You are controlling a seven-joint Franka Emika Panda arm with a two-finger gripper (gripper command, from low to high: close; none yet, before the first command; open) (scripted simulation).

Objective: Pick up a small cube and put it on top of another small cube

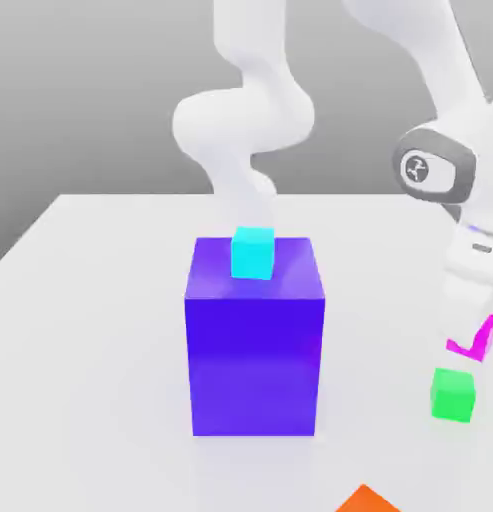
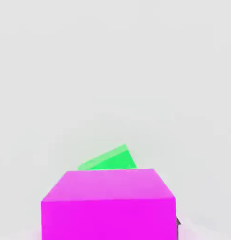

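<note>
We are looking at a plain grey backdrop over a white counter (image 1: 80, 300). Going from the exterior view's left: a big blue-violet block (image 1: 254, 350) is standing mid-counter, with a small cyan cube (image 1: 253, 252) showing at its top rear edge. We are reading it as sitting on the block, though it could be just behind. An orange corner (image 1: 365, 498) is poking in at the bottom edge, well apart from the rest.

Further right, the small green cube (image 1: 454, 394) is sitting on the counter near the exterior view's right edge, well apart from the block. Just above it the white arm is coming down, and its gripper (image 1: 477, 335) is hanging over that spot. The fingers are clenched on a magenta cube (image 1: 470, 348). In the hand view that magenta cube (image 2: 108, 206) is sitting close up, with the green cube (image 2: 110, 159) beyond it, turned at an angle to it and apart from it.

We are judging the step as carry-and-place, magenta onto green. To do it well:
- we are centring the magenta cube over the green top, since the target is small
- we are turning the wrist so the faces line up
- we are lowering straight and slowly, so the green cube is not getting nudged
- we are releasing only once the magenta cube is resting flat
</note>
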